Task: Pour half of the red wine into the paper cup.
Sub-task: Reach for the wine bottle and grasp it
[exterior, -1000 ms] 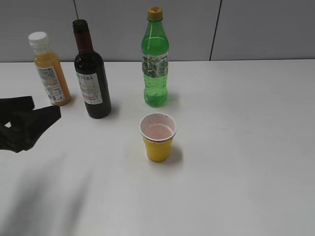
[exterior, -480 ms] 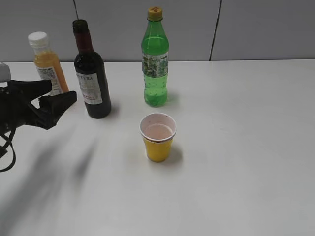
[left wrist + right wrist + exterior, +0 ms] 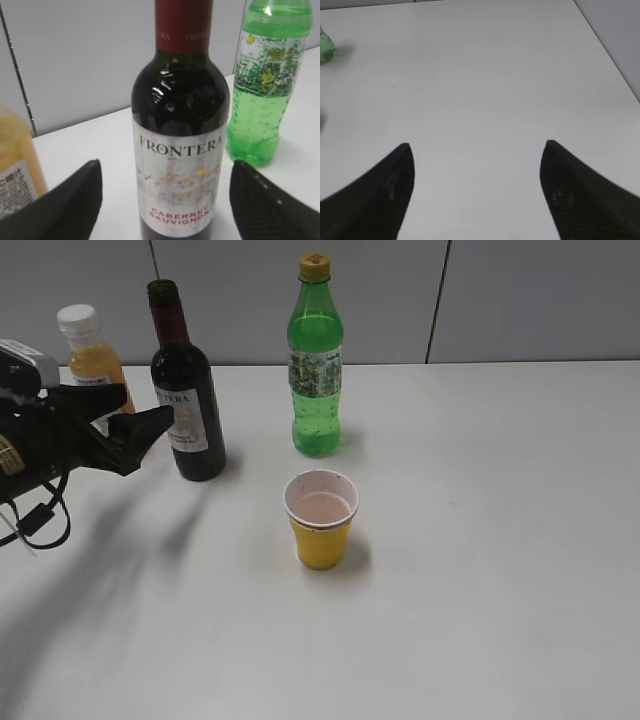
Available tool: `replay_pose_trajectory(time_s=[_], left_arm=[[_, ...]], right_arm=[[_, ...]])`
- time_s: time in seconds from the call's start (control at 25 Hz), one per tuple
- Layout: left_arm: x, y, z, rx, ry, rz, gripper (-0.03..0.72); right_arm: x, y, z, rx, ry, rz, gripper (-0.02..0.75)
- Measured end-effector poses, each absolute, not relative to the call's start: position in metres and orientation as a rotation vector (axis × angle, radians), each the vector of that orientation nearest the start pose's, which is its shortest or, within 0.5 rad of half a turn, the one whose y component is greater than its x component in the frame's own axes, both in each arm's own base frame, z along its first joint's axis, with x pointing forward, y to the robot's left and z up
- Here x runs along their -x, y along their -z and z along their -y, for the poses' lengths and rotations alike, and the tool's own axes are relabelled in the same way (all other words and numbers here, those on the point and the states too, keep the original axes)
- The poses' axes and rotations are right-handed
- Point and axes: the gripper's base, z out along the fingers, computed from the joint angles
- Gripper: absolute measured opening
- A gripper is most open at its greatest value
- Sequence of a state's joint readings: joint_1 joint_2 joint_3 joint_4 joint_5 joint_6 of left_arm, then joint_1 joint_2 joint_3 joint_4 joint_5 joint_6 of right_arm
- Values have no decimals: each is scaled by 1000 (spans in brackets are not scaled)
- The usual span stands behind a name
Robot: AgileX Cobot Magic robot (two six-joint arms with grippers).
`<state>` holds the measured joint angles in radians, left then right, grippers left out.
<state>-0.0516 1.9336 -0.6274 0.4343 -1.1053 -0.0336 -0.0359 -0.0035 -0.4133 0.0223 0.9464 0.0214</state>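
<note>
Three bottles crowd together: your left tool [image 3: 140, 418], spread wide, faces the Frontera wine bottle [image 3: 186, 400] upright behind the paper cup [image 3: 321, 519]; drifting left, you'd knock the juice bottle [image 3: 92, 355].

my left tool [image 3: 140, 418] black | wine bottle [image 3: 186, 400] near-black glass, maroon foil, pale gold-flecked label | paper cup [image 3: 321, 519] yellow, white rim, pinkish inside | soda bottle [image 3: 316, 365] green | juice bottle [image 3: 88, 350] orange, white cap | worktop [image 3: 480, 540] white
</note>
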Motion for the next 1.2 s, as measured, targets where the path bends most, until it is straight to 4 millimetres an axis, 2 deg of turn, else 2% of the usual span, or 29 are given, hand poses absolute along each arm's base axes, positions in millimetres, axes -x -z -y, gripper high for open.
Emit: replay_pose_trajectory(time_s=[0.32,0.76,1.2], left_arm=[[-350,-122,56,-522,262,-1620,603],[-368,-108,65,-563,350,-1592,603],[-388,-106,74,-603,435,-1551,603]], right_arm=[[-9,-262,-1,-59,-17,-2012,591],[-9,-262,-1,-59,-17,-2012,591],[-9,-262,-1,-59,-17,-2012,591]])
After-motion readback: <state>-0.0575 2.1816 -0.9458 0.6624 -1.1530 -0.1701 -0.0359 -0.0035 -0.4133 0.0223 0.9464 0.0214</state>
